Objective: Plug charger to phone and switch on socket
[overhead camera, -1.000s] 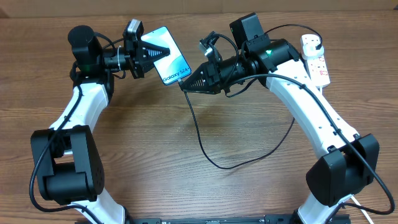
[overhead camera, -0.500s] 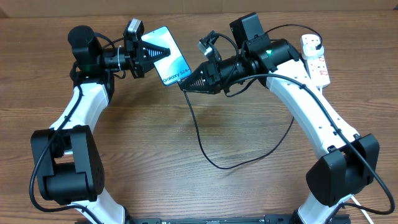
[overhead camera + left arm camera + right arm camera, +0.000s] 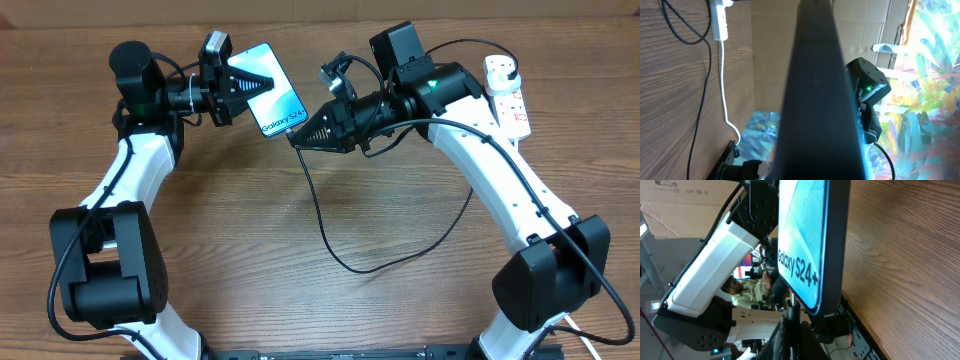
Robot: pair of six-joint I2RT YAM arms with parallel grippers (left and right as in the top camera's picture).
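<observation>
While overhead shows left pincer (image 3: 266,83) gripping phone (image 3: 281,103), right pincer (image 3: 299,138) charger (image 3: 321,226), right wrist shows them meeting.

Glossy-screened phone (image 3: 282,102), matt wood-grain table (image 3: 250,225), smooth white plastic socket (image 3: 509,98).

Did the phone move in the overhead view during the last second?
No. The phone keeps the same place and the same tilt relative to the white socket, which lies fixed at the far right of the table.
</observation>
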